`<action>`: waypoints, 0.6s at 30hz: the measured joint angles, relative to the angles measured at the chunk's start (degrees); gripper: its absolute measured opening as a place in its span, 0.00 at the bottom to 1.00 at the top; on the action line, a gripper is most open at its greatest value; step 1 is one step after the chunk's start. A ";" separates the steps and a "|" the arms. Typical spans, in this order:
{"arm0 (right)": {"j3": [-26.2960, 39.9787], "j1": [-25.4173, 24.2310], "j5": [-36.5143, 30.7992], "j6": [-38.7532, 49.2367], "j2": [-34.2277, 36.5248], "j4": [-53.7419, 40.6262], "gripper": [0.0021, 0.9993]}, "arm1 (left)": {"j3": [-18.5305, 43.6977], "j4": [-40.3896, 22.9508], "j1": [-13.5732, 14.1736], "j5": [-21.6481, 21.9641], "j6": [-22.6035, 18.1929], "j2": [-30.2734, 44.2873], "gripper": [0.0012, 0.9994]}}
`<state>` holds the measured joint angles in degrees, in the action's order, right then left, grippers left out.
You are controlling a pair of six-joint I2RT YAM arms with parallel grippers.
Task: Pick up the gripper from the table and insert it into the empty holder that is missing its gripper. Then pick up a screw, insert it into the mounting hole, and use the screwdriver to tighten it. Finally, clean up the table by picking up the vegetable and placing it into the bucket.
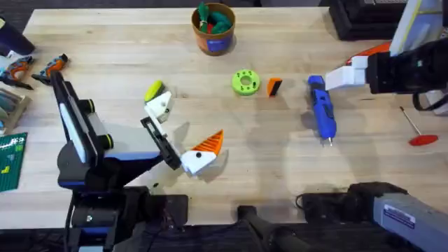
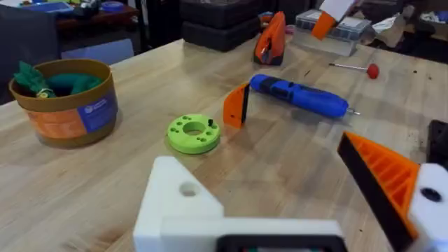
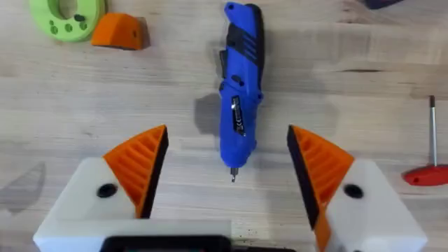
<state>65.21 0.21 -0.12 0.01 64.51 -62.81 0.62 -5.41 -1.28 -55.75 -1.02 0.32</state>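
- Two arms: the right gripper (image 3: 227, 175) hangs with its orange pads spread wide, above the bit end of the screwdriver (image 3: 239, 91).
- The left gripper (image 2: 308, 203), spread apart, carries one bare holder (image 2: 182, 203).
- The gripper (image 3: 120, 31) lies well beyond the right fingers, beside the green disc (image 3: 68, 17).

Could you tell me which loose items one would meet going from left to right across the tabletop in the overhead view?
Vegetable → bucket → green disc → gripper → screwdriver → red-handled rod.
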 joint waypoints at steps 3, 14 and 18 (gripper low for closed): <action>0.00 0.00 0.00 0.00 0.00 0.00 0.98 | 0.00 0.00 0.00 0.00 0.00 0.00 0.99; 0.00 0.00 0.00 -0.38 0.00 1.27 0.99 | 0.00 0.00 0.00 0.00 0.00 0.00 0.99; 0.02 0.04 1.03 -1.90 0.00 1.48 0.98 | 0.00 0.00 0.00 0.00 0.00 0.00 0.99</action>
<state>65.23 0.25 0.91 -1.89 64.51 -61.32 0.62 -5.41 -1.28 -55.75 -1.02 0.32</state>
